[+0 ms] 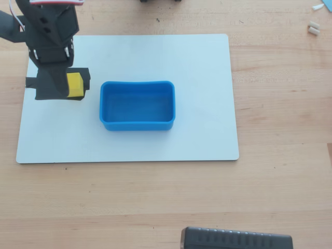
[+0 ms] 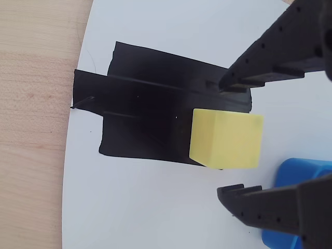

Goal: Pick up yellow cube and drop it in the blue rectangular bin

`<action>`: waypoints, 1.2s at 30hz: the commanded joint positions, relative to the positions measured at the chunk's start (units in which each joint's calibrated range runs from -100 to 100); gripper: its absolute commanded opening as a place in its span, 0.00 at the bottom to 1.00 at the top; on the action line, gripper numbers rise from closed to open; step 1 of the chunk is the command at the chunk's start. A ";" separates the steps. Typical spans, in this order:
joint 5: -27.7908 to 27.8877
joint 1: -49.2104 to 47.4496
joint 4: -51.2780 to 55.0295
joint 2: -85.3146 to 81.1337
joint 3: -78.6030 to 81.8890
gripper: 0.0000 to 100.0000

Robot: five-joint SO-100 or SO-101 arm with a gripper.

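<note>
- Wooden bench [image 1: 280, 171] carries a white board [image 1: 207, 129].
- We see the blue rectangular bin [image 1: 137, 124] mid-board: rounded corners, thick rim, nothing in it.
- Black tape patch [image 2: 145, 119] at the board's left edge in the overhead view.
- Hand [image 2: 231, 140] is open, fingers either side of the cube with gaps showing, gripping nothing.
- Yellow cube [image 2: 225, 140]: plain matte faces, sitting on the tape patch, left of the bin.

The black arm [image 1: 49, 31] enters the overhead view from the top left corner and reaches downward in frame, its gripper [image 2: 228, 140] spread wide in the wrist view, with one finger [image 2: 270, 57] above and one finger [image 2: 275, 210] below, neither touching anything.
</note>
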 commanded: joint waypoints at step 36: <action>-6.69 -2.97 5.20 -1.84 0.35 0.13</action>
